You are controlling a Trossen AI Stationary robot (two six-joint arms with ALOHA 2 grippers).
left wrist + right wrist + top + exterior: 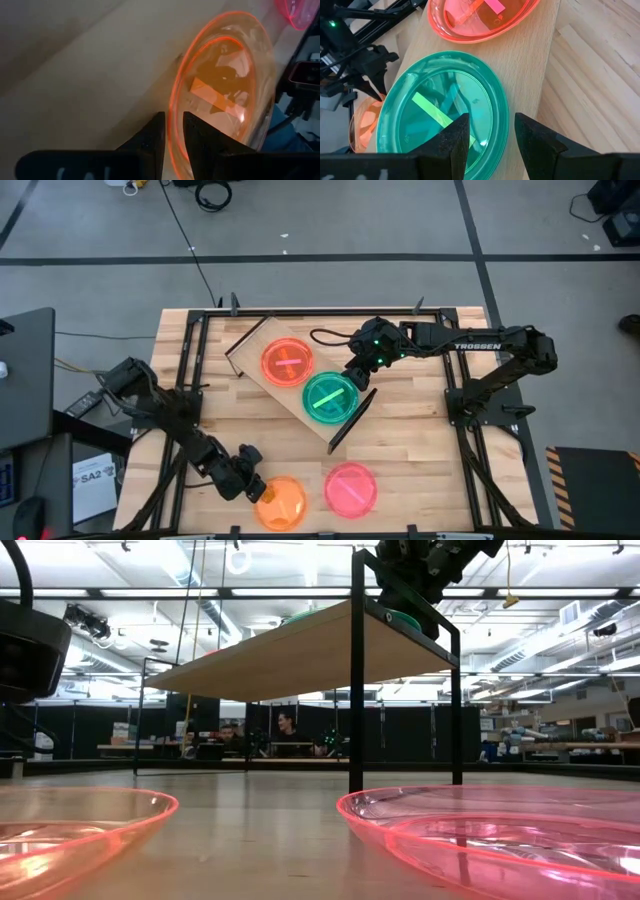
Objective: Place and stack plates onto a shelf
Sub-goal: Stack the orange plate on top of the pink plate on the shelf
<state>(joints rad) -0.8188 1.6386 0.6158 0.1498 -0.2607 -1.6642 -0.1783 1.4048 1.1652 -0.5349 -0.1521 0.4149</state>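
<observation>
The shelf (262,346) is a light-wood board lying slantwise mid-table, raised on dark end panels. On it lie an orange-red plate (288,363) and a green plate (331,398), cyan showing beneath it (440,115). My right gripper (492,140) is open above the green plate's rim, one finger on either side. An orange plate (281,502) and a pink plate (351,488) lie on the table near its near edge. My left gripper (173,132) is part open around the orange plate's rim. My left gripper straddles the orange plate's rim (172,107) on the side toward the table's left, one finger inside the plate and one outside. The fingers come slanting down from the left. The plate's bottom seems to lie on the table; I cannot tell whether the edge between the fingers is raised.
The pink plate (500,830) lies just right of the orange one (70,825). Black frame rails (190,370) run along the table's left and right sides. Bare wood lies between the shelf and the near plates. People sit in the room beyond the table.
</observation>
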